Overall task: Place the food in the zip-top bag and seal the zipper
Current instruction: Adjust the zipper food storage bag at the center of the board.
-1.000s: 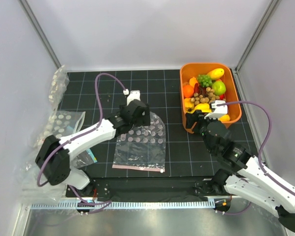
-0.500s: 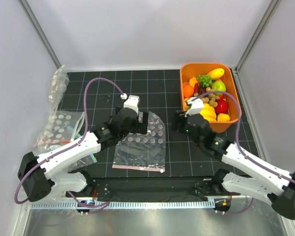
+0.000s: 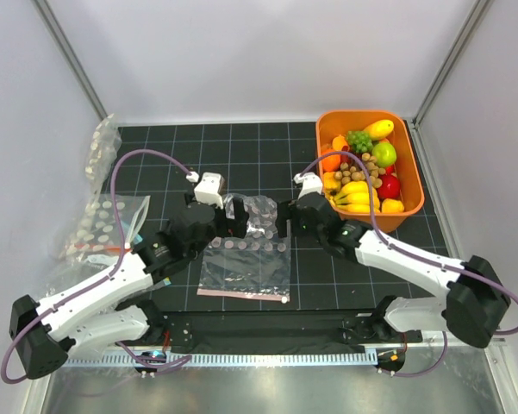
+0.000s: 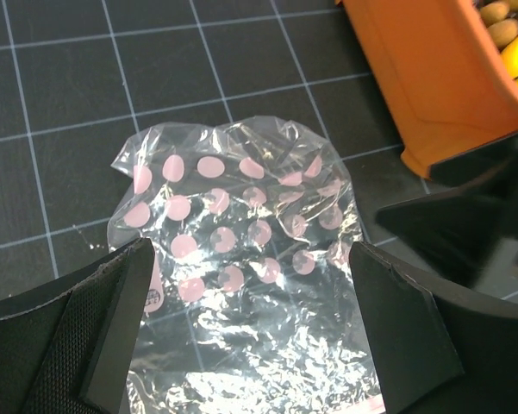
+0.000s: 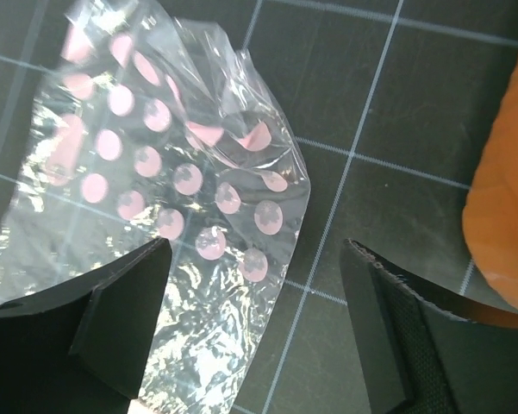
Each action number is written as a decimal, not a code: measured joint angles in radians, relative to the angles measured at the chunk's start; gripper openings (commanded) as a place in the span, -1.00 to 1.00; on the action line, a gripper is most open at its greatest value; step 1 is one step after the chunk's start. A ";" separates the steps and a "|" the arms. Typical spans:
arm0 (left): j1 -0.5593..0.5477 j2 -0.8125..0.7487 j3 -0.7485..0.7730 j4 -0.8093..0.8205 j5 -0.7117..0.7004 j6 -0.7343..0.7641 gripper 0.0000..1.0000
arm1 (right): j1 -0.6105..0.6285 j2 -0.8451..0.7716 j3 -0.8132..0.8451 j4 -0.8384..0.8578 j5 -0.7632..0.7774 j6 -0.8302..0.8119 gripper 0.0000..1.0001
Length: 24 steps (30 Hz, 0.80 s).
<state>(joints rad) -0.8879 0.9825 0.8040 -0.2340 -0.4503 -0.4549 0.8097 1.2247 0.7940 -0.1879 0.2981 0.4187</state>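
The zip-top bag point(image 3: 246, 259) lies flat mid-mat, clear with pink dots, its far end crumpled; the pink zipper point(image 3: 241, 295) runs along its near edge. The food point(image 3: 362, 168) is a heap of toy fruit in the orange tub point(image 3: 327, 121) at the back right. My left gripper point(image 3: 234, 224) hovers open over the bag's far left corner, and the left wrist view shows the bag point(image 4: 241, 259) between its fingers point(image 4: 78, 345). My right gripper point(image 3: 283, 217) stands open at the far right edge of the bag point(image 5: 155, 216), holding nothing.
Two other clear dotted bags point(image 3: 108, 220) point(image 3: 102, 151) lie at the mat's left edge. The orange tub point(image 4: 431, 78) sits just right of the bag, close to my right gripper, and its wall point(image 5: 508, 190) fills the right wrist view's right edge.
My right arm swung left from the tub to the bag's far right edge and opened wider. My left gripper drew back and left, and the bag's far end is now crumpled.
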 measured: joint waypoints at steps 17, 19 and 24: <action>0.000 -0.032 -0.023 0.043 0.032 0.010 0.99 | 0.000 0.269 0.067 -0.015 0.032 0.052 0.80; 0.000 -0.032 -0.023 0.044 0.032 0.010 1.00 | 0.000 0.271 0.067 -0.015 0.035 0.059 0.73; 0.000 -0.034 -0.024 0.044 0.032 0.010 1.00 | -0.002 0.342 0.089 -0.003 0.019 0.084 0.27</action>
<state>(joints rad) -0.8879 0.9489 0.7799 -0.1902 -0.4187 -0.4446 0.8074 1.5665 0.8829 -0.1913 0.3168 0.5022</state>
